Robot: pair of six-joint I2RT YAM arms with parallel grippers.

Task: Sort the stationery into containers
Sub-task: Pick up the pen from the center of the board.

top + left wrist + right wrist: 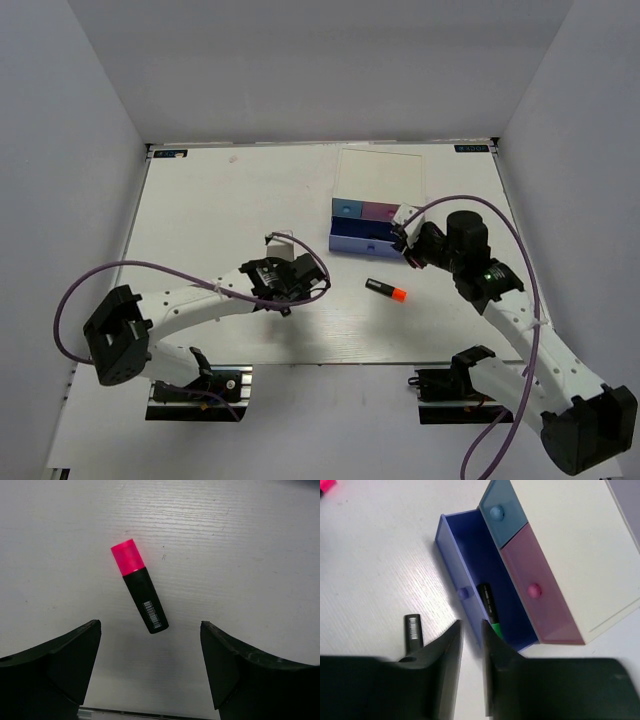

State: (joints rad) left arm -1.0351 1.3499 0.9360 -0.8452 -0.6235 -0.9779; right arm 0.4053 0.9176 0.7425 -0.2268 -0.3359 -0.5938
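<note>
Your left claw [150,626] hangs wide open and empty over the pink marker [142,592], which lies flat on the counter [250,555]. The marker looks light, stiff and slick, so pinch the black barrel mid-length. There is open room all round it. Your right claw [470,630], nearly closed, sits at the lavender drawer [449,550]; whether it grips anything I cannot tell.

**Organiser at the far right, three markers spread over the table**

We find the organiser [378,180] at the far right of the table [220,200]. Its open drawer [362,243] sticks out on the near side, with the first marker [489,605] inside it. The right gripper [470,625] is at the drawer's near right corner. Just near of the drawer, the second marker [386,290] lies between the arms. Well to the left, the third marker [140,592] lies below the left gripper [150,640], touching neither finger.
</note>
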